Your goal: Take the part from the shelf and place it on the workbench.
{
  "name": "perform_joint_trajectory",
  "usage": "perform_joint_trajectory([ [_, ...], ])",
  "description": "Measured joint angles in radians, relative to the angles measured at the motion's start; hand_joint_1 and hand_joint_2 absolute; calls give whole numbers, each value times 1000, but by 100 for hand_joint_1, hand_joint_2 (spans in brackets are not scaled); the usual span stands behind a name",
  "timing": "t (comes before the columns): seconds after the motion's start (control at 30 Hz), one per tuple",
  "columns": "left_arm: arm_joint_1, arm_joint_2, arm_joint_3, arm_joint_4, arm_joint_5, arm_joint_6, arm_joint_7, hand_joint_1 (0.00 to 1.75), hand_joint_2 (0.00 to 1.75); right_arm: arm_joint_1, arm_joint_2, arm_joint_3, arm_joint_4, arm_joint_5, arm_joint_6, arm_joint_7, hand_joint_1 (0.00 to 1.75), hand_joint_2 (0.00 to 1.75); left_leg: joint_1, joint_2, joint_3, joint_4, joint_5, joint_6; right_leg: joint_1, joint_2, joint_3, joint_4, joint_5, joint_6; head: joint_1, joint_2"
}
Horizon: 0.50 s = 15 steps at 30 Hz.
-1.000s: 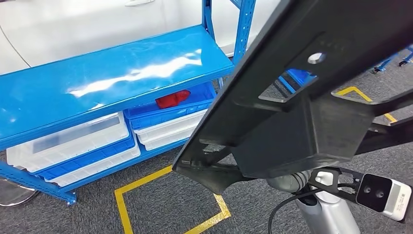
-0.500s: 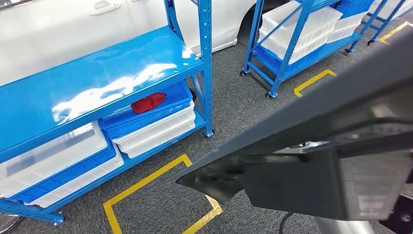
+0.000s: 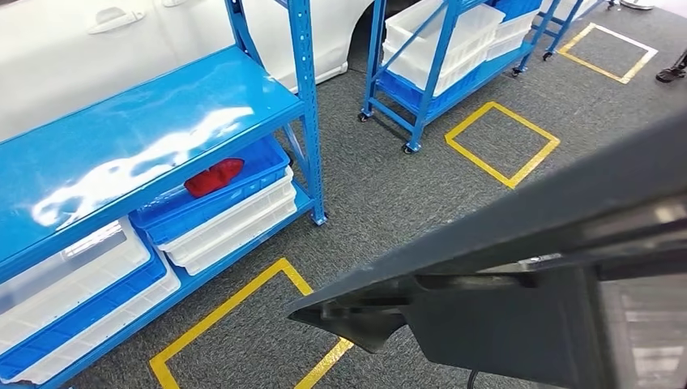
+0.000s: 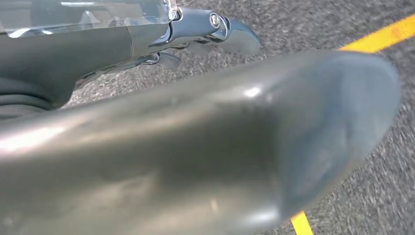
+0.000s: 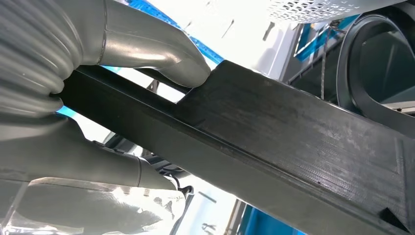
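Note:
A long black plastic part [image 3: 518, 267] is held close under the head camera and covers the lower right of the head view, its pointed end reaching out over the carpet. In the right wrist view my right hand [image 5: 73, 98] grips this black part [image 5: 293, 147], with the thumb pressed on one face and the fingers [image 5: 98, 166] curled under the other. My left hand [image 4: 195, 147] hangs over the grey carpet with nothing in it; its thick thumb fills the foreground and its fingers [image 4: 215, 29] stretch out beyond it.
A blue shelf [image 3: 121, 138] stands at left with white and blue bins below, one holding a red item [image 3: 213, 177]. A wheeled blue rack [image 3: 437, 57] with white bins stands further back. Yellow tape squares [image 3: 502, 138] mark the carpet. A white car [image 3: 97, 40] is behind.
The whole scene has slid left in the head view, so the camera has turned right. The black part now sits lower in the picture, still in my right hand.

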Motion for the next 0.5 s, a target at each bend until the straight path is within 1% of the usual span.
perform_joint_trajectory([
  [0.03, -1, -2, 1, 0, 2, 1, 0, 0, 0, -1, -1, 2, 0, -11, 1, 3, 175, 175, 0, 11, -1, 3, -1, -1, 0, -8, 31, -51, 27, 0, 0, 0],
  [0.07, -2, -4, 2, 0, 5, 1, -1, 0, 0, -4, -2, 4, 0, -25, 2, 7, 175, 175, -1, 20, 0, 6, -4, -4, 0, -26, 75, -126, 57, -2, 0, 0],
  [0.1, -3, -6, 3, 0, 8, 2, -1, 0, 0, -9, -3, 6, 0, -40, 3, 12, 175, 175, -3, 28, -1, 10, -7, -8, 4, -45, 113, -195, 78, -7, 0, 0],
  [0.13, -3, -8, 4, 0, 11, 2, -1, 0, 0, -13, -4, 7, 0, -54, 7, 15, 175, 175, -6, 36, -1, 12, -9, -12, 7, -59, 139, -246, 90, -15, -1, 0],
  [0.17, -3, -10, 5, 0, 14, 3, 0, 0, 0, -16, -6, 8, 0, -66, 12, 16, 175, 175, -9, 43, -1, 15, -11, -17, 11, -66, 150, -271, 93, -23, -1, 0],
  [0.2, -3, -12, 6, 0, 17, 3, 3, 0, 0, -18, -9, 9, 0, -76, 18, 16, 175, 175, -11, 51, -1, 15, -12, -21, 13, -59, 148, -274, 93, -30, -1, 0],
  [0.23, -3, -15, 7, 0, 17, 2, 8, 0, 0, -18, -12, 8, 0, -85, 25, 15, 175, 175, -11, 59, 0, 14, -12, -26, 13, -48, 146, -276, 96, -37, -1, 0],
  [0.27, -3, -18, 8, 0, 16, 1, 14, 0, 0, -18, -14, 8, 0, -91, 31, 13, 175, 175, -9, 57, 0, 17, -17, -32, 11, -40, 146, -279, 99, -43, -1, 0],
  [0.3, -3, -20, 8, 0, 15, -2, 20, 0, 0, -18, -16, 8, 1, -97, 37, 12, 175, 175, -7, 45, -5, 31, -31, -37, 9, -31, 145, -283, 103, -49, -2, 0],
  [0.33, -1, -22, 9, 0, 14, -8, 27, 0, 0, -18, -17, 6, 2, -103, 44, 10, 175, 175, -4, 25, -19, 68, -57, -42, 7, -22, 145, -287, 106, -55, -2, 0],
  [0.37, 0, -23, 10, 0, 16, -16, 32, 0, 0, -17, -17, 4, 4, -110, 52, 6, 175, 175, -1, 0, -44, 125, -91, -46, 6, -13, 144, -289, 109, -59, -3, 0],
  [0.4, 2, -23, 13, 0, 19, -27, 35, 0, 0, -15, -17, 0, 6, -119, 61, -1, 175, 175, 0, -17, -75, 196, -127, -48, 6, -3, 141, -289, 111, -62, -3, 0],
  [0.43, 4, -23, 17, 0, 23, -38, 37, 0, 0, -12, -17, -9, 9, -132, 74, -10, 175, 175, 0, -26, -105, 263, -154, -50, 7, 7, 139, -288, 113, -63, -3, 0],
  [0.47, 6, -24, 22, 0, 25, -48, 37, 0, 0, -8, -17, -21, 12, -144, 87, -18, 175, 175, 1, -29, -123, 303, -162, -50, 7, 18, 137, -288, 114, -63, -3, 0],
  [0.5, 7, -23, 26, 0, 26, -55, 37, 0, 0, -2, -17, -37, 15, -154, 102, -26, 175, 175, 1, -31, -121, 301, -148, -49, 8, 30, 137, -287, 115, -62, -3, 0],
])
